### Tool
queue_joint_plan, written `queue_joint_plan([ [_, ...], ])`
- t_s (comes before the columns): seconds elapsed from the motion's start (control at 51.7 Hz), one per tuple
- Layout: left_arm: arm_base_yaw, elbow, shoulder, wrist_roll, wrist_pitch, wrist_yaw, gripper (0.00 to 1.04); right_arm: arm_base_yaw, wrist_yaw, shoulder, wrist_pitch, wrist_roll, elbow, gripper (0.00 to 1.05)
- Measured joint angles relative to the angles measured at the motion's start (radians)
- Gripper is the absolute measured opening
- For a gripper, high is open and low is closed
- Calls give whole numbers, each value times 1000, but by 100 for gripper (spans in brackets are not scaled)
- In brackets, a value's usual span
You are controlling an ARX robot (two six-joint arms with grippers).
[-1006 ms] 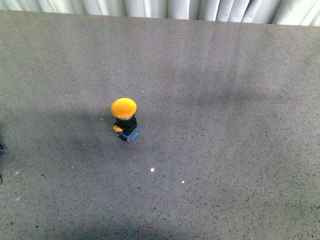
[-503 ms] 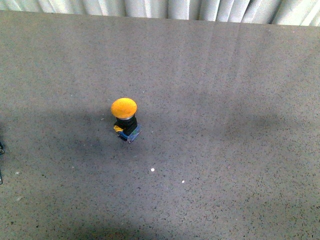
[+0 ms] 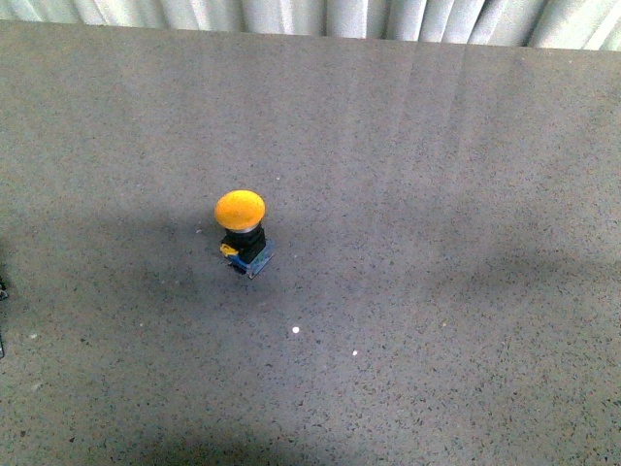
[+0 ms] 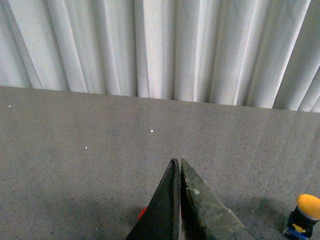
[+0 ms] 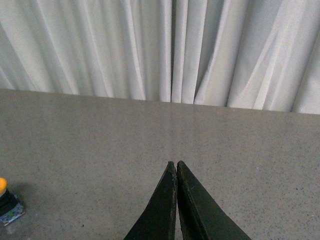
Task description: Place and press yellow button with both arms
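Observation:
The yellow button point(image 3: 241, 211) stands upright on the grey speckled table, left of centre in the front view, with its black collar and blue-grey base point(image 3: 251, 257) below the domed cap. Neither arm shows in the front view. In the left wrist view my left gripper point(image 4: 178, 162) is shut and empty above the table, and the button point(image 4: 307, 208) sits well off to one side. In the right wrist view my right gripper point(image 5: 175, 164) is shut and empty, with the button point(image 5: 5, 202) partly cut off at the frame's edge.
The grey speckled table point(image 3: 437, 194) stretches wide around the button. White pleated curtains point(image 3: 320, 15) hang behind its far edge. A small red spot point(image 4: 142, 213) shows beside the left jaws; I cannot tell what it is.
The button has not moved. The soft shadows on the table have drifted toward the near edge, mostly on the right side.

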Motion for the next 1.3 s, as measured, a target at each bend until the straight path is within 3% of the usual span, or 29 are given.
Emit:
queue_joint_plan([
  [0.91, 0, 0, 0, 0, 0, 0, 1, 0, 0, -324, -317, 0, 0, 1],
  [1.006, 0, 0, 0, 0, 0, 0, 1, 0, 1, -444, -471, 0, 0, 1],
  [1.219, 0, 0, 0, 0, 0, 0, 1, 0, 0, -496, -493, 0, 0, 1],
  [1.297, 0, 0, 0, 0, 0, 0, 10, 0, 0, -496, -493, -2, 0, 3],
])
